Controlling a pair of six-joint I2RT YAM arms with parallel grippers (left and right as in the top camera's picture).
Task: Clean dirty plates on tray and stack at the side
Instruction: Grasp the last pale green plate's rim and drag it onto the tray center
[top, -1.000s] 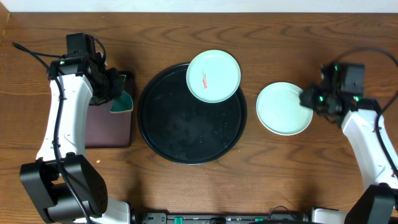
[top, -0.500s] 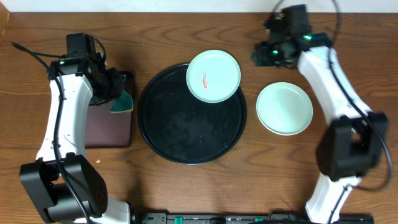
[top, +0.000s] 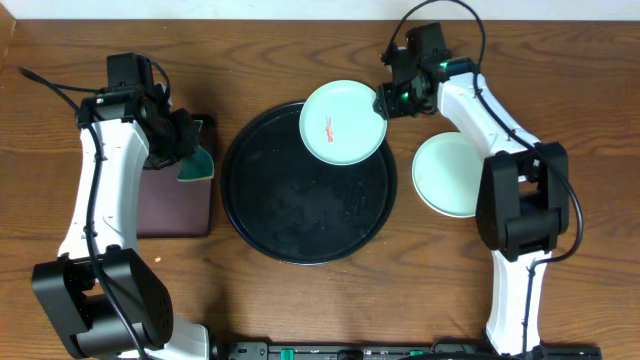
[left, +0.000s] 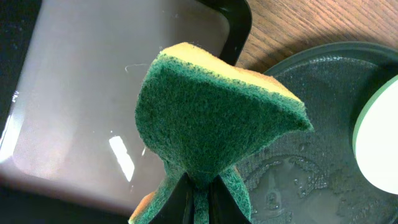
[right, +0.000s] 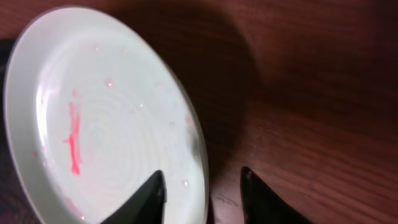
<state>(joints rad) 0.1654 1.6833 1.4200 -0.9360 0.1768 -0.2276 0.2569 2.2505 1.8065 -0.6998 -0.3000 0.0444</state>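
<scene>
A pale blue-green plate (top: 343, 122) with a red smear lies on the back right rim of the black tray (top: 300, 210). My right gripper (top: 385, 103) is open, its fingers straddling this plate's right edge; the right wrist view shows the plate (right: 106, 112) and the open jaws (right: 205, 196). A second, clean pale plate (top: 450, 180) lies on the table right of the tray. My left gripper (top: 190, 150) is shut on a green and yellow sponge (left: 211, 106), held over the maroon tray's right edge. The yellow plate is out of view.
A rectangular dark maroon tray (top: 175, 205) lies left of the black tray and shows in the left wrist view (left: 81, 93). The black tray's inside looks wet (left: 311, 168). My right arm reaches over the clean plate's right part.
My right arm has swung from beside the clean plate to the back of the table, then to the dirty plate's right edge. The left arm and sponge have not moved.
</scene>
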